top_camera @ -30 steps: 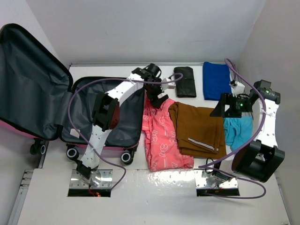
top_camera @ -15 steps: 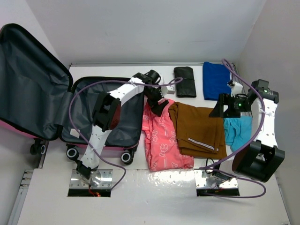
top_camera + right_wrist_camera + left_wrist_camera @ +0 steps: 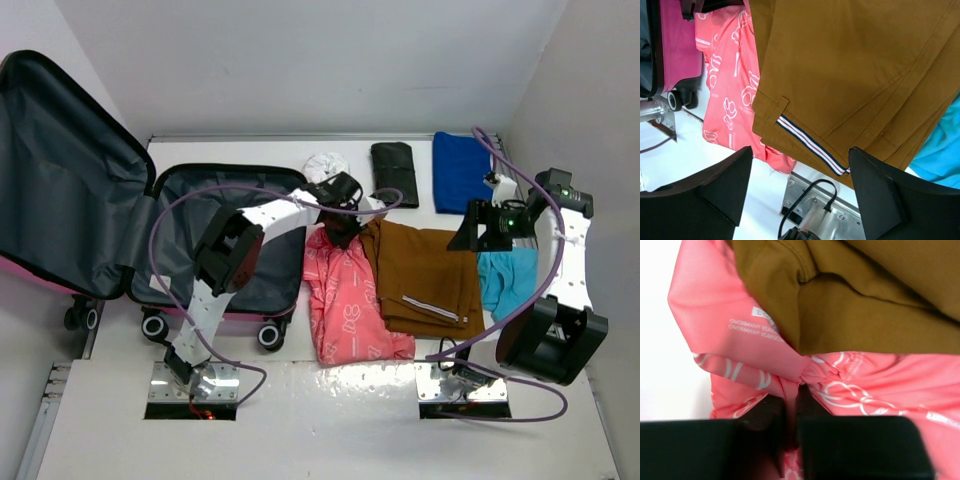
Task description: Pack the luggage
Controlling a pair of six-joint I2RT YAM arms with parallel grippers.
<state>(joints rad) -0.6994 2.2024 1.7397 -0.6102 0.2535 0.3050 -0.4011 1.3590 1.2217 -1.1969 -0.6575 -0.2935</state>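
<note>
Left hand (image 3: 791, 404): fingers drawn narrow, pinching a fold of the pink garment (image 3: 348, 300) at its far end. Right hand (image 3: 800, 165): fingers spread wide, holding nothing, over the brown trousers (image 3: 425, 270). Luggage (image 3: 200, 245): on the bench (image 3: 330, 400), just left of the left hand and beside the pink garment. It lies open, with the lid raised at far left. Bright pink shell, dark grey lining, black zipper trim, small wheels (image 3: 153, 325) at the near edge. Far row: white bundle (image 3: 325, 166), black pouch (image 3: 394, 174), blue cloth (image 3: 462, 170).

Pink white-printed garment (image 3: 345, 305), brown trousers (image 3: 425, 270), grey-lined pink luggage (image 3: 80, 190)
</note>
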